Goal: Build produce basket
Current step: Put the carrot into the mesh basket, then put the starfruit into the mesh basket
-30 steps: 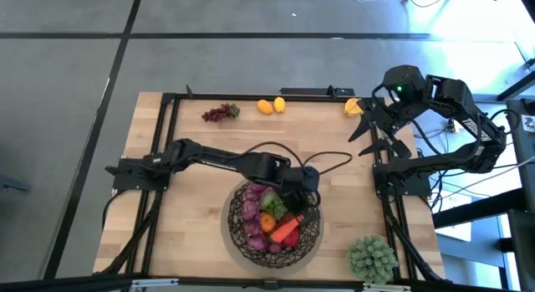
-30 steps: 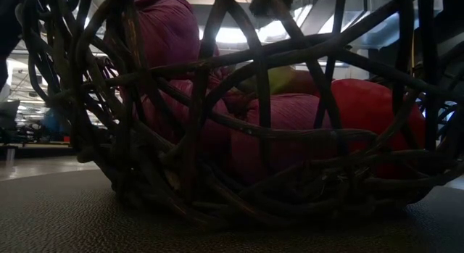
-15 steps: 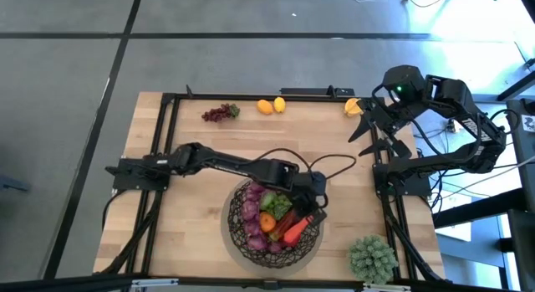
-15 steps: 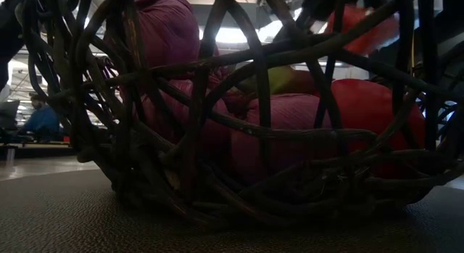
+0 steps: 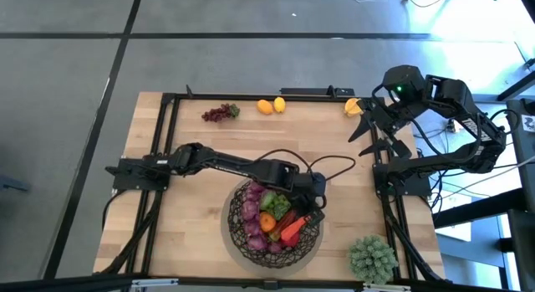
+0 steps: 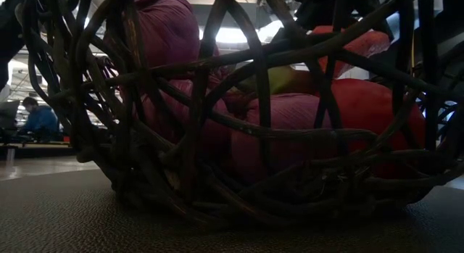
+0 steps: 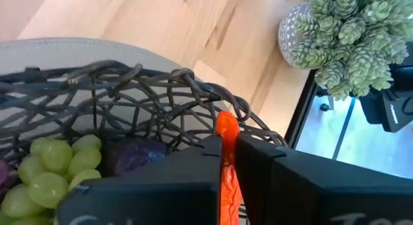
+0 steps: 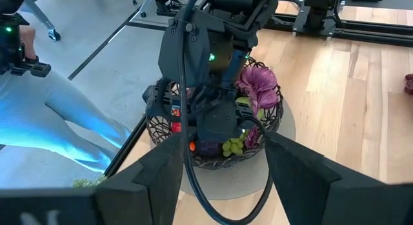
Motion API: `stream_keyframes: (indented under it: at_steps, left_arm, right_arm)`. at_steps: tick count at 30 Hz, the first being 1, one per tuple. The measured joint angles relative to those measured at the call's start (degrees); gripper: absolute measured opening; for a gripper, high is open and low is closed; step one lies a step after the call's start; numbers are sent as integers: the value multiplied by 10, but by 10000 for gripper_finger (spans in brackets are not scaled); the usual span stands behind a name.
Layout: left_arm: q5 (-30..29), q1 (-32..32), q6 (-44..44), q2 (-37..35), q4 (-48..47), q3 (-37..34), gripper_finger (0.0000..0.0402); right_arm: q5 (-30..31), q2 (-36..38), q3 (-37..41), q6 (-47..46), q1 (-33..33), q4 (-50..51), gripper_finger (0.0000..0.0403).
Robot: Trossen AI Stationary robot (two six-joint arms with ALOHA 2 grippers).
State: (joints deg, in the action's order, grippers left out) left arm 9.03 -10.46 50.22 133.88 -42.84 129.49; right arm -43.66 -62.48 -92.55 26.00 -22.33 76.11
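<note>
The basket (image 5: 237, 232), a round dark wire bowl, stands on a grey mat near the table's front edge. In it lie purple produce (image 5: 251, 215), green grapes (image 7: 57, 168) and an orange fruit (image 5: 267, 222). My left gripper (image 5: 308, 213) reaches down into the basket's right half, shut on an orange carrot (image 5: 292, 230). My right gripper (image 5: 373, 129) hangs open, high above the table's far right corner, with nothing between its fingers. Purple grapes (image 5: 219, 113), an orange and a lemon (image 5: 271, 105) and a yellow fruit (image 5: 353, 106) lie along the far edge. My left gripper pinches the carrot (image 7: 226, 127) between its two fingers, which slant down from the table's left and far side and lie along it. The carrot's end sticks out past the fingertips toward the basket's rim (image 7: 193, 83). Whether the carrot rests on the produce below is hidden.
A pale green spiky plant (image 5: 372, 257) in a round pot stands at the near right corner, close to the basket. A black frame (image 5: 167, 141) runs round the table. A person (image 6: 40, 119) sits far off in the room behind.
My left gripper has sunk with the carrot into the basket and gone a little toward the table's right side; the carrot now shows inside the basket's upper mesh in the low view. It has slowed to near rest in the last half second.
</note>
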Motion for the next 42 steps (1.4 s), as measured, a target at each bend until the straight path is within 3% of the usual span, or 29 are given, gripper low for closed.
stream_keyframes:
  at_steps: [12,23,29,42]
  left_arm:
    - [5,-2,-12,0,0,0,78]
    - [3,22,-53,-26,-24,0,81]
    - [-56,39,-86,-78,-116,0,83]
    - [-184,111,-132,-212,-285,0,84]
  right_arm:
    - [0,0,0,0,0,0,211]
    - [1,9,0,2,0,0,211]
    - [35,33,0,0,0,-6,211]
    - [36,34,0,-45,0,-10,211]
